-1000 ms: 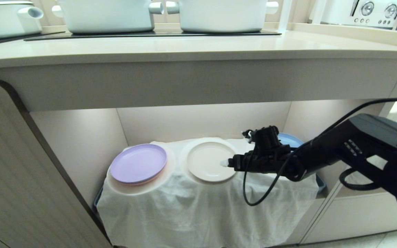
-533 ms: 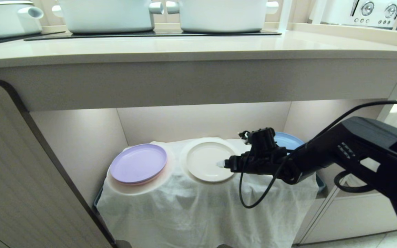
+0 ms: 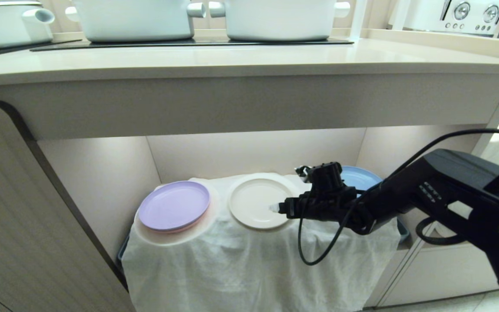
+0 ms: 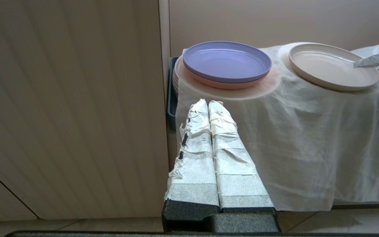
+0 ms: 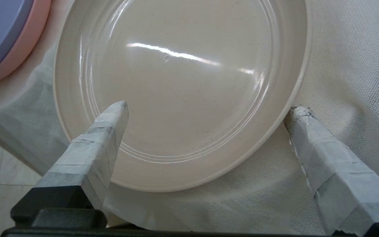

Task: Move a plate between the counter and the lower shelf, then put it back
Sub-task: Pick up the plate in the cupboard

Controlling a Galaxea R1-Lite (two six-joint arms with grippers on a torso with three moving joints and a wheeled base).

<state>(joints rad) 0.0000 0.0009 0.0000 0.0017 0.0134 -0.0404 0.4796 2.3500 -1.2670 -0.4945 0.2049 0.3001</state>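
Low in the middle of the head view, cream plate point(image 3: 258, 203) lying flat on the centre hump of the white cloth point(image 3: 249, 264) in the lower shelf point(image 3: 254, 151), between the lilac plate point(image 3: 174, 205) at left and the light blue plate point(image 3: 360, 177) at right. Right gripper point(image 3: 274, 208) reaching in from the right, jaws spread wide, straddling the plate's near-right rim: one taped finger point(image 5: 110, 121) over the plate's floor, the other point(image 5: 303, 123) outside on the cloth just beside the rim. Nothing pinched yet. Left gripper point(image 4: 208, 107) parked low at the cupboard front, taped fingers pressed together, empty.

Judging by this: plate not yet lifted, so grasp, carry up to the counter point(image 3: 249, 60) and return all seem left.

Room: thick counter edge overhanging the recess, so withdrawal outward before any rise. White pots point(image 3: 206, 17) crowding the counter's back, front strip bare. Lilac plate close to the cream rim, light blue one farther off.
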